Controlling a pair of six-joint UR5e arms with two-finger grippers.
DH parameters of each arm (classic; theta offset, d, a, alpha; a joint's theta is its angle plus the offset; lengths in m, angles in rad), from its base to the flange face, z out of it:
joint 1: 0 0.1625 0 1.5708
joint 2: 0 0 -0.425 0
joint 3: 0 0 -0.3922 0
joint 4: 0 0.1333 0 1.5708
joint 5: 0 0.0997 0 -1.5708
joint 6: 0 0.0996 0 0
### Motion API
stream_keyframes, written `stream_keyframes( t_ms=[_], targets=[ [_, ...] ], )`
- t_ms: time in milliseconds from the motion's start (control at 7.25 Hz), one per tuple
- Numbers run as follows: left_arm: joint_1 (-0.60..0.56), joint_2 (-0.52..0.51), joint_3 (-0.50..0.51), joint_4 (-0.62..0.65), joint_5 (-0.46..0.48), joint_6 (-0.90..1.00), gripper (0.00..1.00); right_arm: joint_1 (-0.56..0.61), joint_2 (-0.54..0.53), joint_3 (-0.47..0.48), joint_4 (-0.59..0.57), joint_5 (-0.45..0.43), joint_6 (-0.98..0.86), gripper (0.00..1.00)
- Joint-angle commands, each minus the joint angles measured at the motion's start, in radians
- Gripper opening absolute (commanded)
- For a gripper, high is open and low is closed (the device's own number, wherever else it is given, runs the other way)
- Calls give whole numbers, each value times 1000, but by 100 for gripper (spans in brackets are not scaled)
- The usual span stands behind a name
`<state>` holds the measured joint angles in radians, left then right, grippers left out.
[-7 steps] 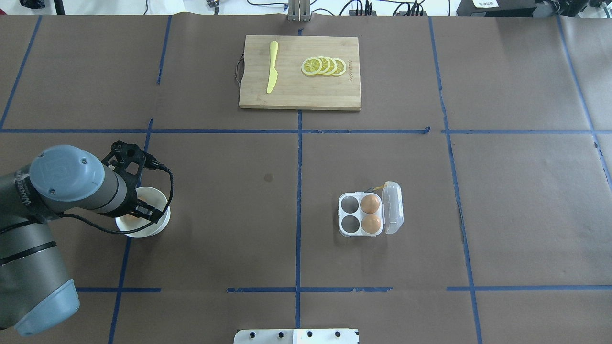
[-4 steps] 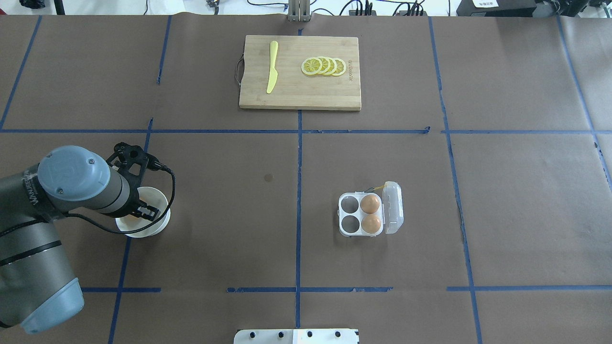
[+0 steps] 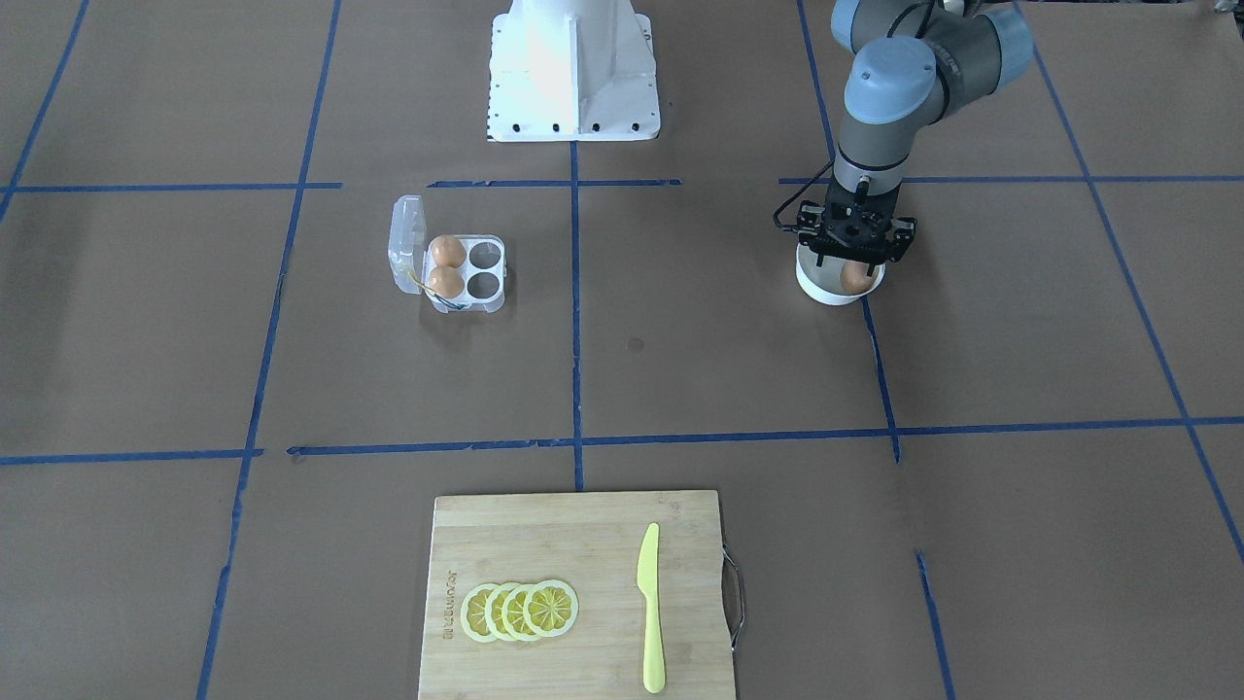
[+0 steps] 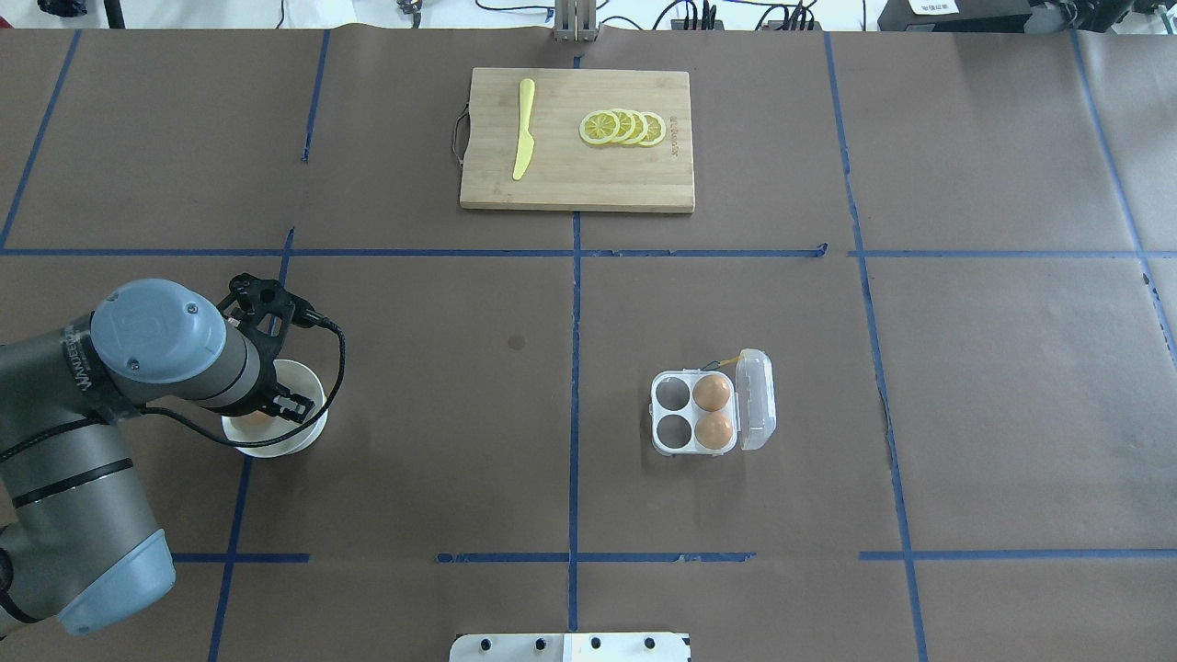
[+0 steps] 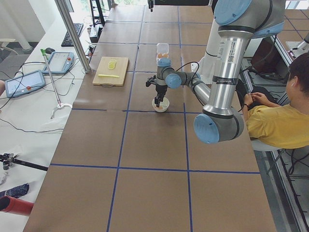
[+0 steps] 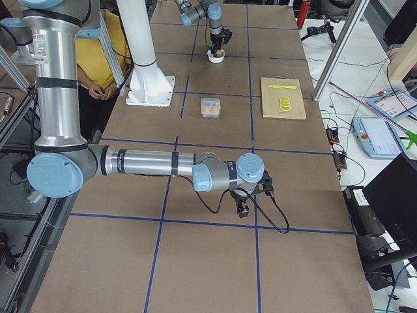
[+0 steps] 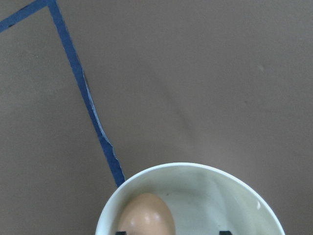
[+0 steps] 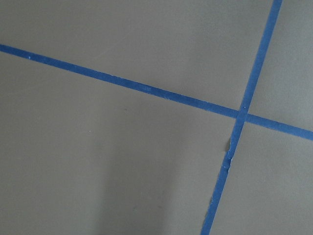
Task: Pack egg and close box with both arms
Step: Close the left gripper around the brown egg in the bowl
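The egg (image 7: 145,215) is small, smooth and light brown, with a soft shine on top. It sits inside a round white bowl (image 7: 195,169) on the left side of the table (image 4: 441,368), close to the bowl's wall and not in the middle. A line of blue tape (image 7: 73,63) runs up to the bowl.

In the left wrist view the egg's rounded tip points up the picture, toward the bowl's rim and the tape. Its long way runs from that rim back toward the camera. The bottom of the egg is cut off by the edge of the picture, so I cannot tell if it lies flat or leans.

The left gripper (image 3: 853,255) hangs almost straight down over the bowl with its fingers part open. One fingertip (image 7: 122,231) shows just by the egg and the other is far across the bowl. It is not squeezing the egg.

The right gripper (image 6: 242,207) hangs low over bare table, well apart from everything. I cannot tell if it is wide or closed.

The box (image 4: 694,414) sits a little right of the middle. Its clear lid (image 4: 756,400) stands open on the right. Two orange eggs (image 4: 713,410) fill the cells next to the lid.

A cutting board (image 4: 561,184) with lemon slices (image 4: 623,127) and a yellow knife (image 4: 524,129) lies on the far side.
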<state>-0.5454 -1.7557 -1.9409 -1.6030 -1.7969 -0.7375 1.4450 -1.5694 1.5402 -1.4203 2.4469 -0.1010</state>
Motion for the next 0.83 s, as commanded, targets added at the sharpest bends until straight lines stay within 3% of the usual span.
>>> stream_keyframes(
  t_ms=[0,690],
  targets=[
    [-1,1,5,0,1,1,69,0,0,0,0,0,0,100],
    [-1,-1,17,0,1,1,69,0,2,0,1,-2,-2,100]
  ],
)
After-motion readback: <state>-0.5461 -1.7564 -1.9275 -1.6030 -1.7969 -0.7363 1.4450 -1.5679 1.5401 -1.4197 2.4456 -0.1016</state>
